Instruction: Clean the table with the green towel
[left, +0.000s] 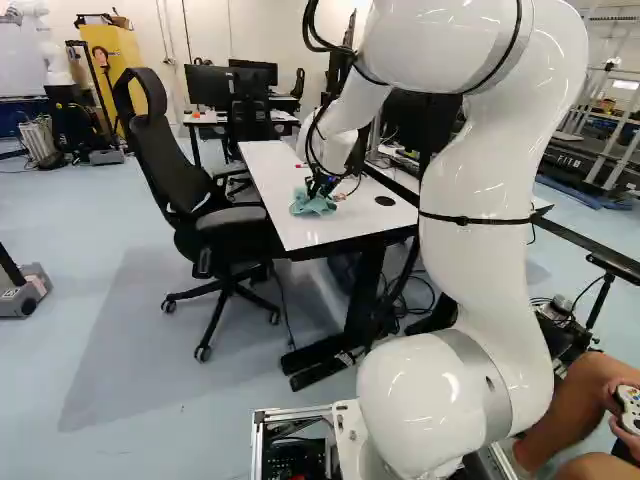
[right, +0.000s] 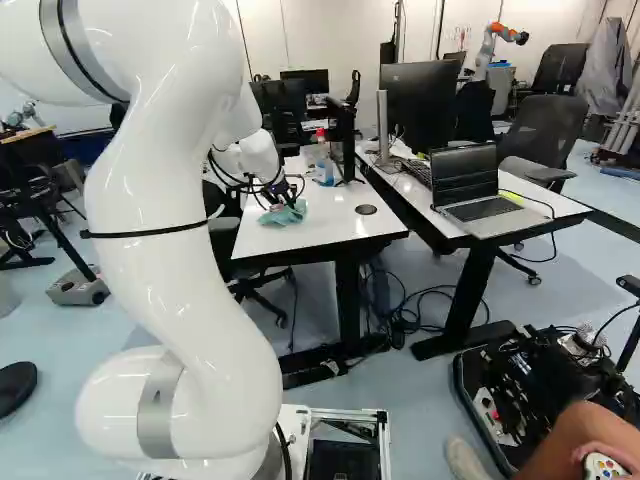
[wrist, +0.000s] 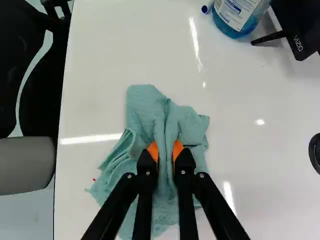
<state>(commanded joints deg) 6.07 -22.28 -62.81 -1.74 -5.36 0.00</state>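
Note:
Over the near part of the white table (left: 290, 222) is my gripper (left: 322, 186), pointing down at the green towel (left: 312, 204). In the wrist view my gripper (wrist: 165, 151) is shut on the towel (wrist: 146, 107), with a bunched fold pinched between its orange pads. The rest of the cloth lies crumpled on the table (wrist: 105, 60) around and beneath the fingers. A tiny red speck (wrist: 94, 179) shows on the white surface just beside the towel's edge.
A bottle of blue liquid (right: 325, 170) and a monitor stand (wrist: 272, 37) stand farther along the table. An office chair (left: 165, 150) is against its left side. On the adjoining table sits a laptop (right: 480, 208). A person's leg and hand with a controller show beside the base.

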